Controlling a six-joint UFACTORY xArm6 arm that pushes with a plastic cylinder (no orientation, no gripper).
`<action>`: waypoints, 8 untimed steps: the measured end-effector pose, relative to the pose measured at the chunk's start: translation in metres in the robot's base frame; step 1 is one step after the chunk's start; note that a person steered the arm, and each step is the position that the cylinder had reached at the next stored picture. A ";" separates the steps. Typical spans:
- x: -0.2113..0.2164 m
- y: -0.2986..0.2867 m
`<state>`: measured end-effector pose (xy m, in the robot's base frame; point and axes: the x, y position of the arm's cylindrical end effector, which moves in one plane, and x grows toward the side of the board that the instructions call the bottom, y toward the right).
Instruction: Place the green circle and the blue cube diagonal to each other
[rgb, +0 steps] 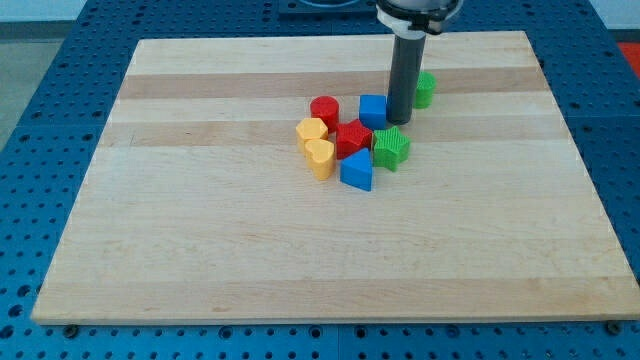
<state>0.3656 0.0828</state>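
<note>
On the wooden board a tight cluster of blocks was seen near the middle. The rod was planted with my tip between the blue cube, touching or just beside it on the view's left, and the green circle, which lay just beside the rod toward the view's upper right and was partly hidden by it. No fingers were fitted to the rod, so nothing could be spread, pressed together or pinched. Around the cube were crowded a red cylinder, a red star-like block, a green star-like block, a blue wedge-like block and two yellow blocks. The two task blocks already seemed roughly diagonal. Any finishing nudge would best be given slowly and squarely to one block's face, so that it was slid rather than spun, and the red neighbours were left undisturbed.
</note>
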 end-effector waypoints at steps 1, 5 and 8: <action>0.000 -0.001; -0.053 0.084; -0.067 0.043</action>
<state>0.2985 0.1254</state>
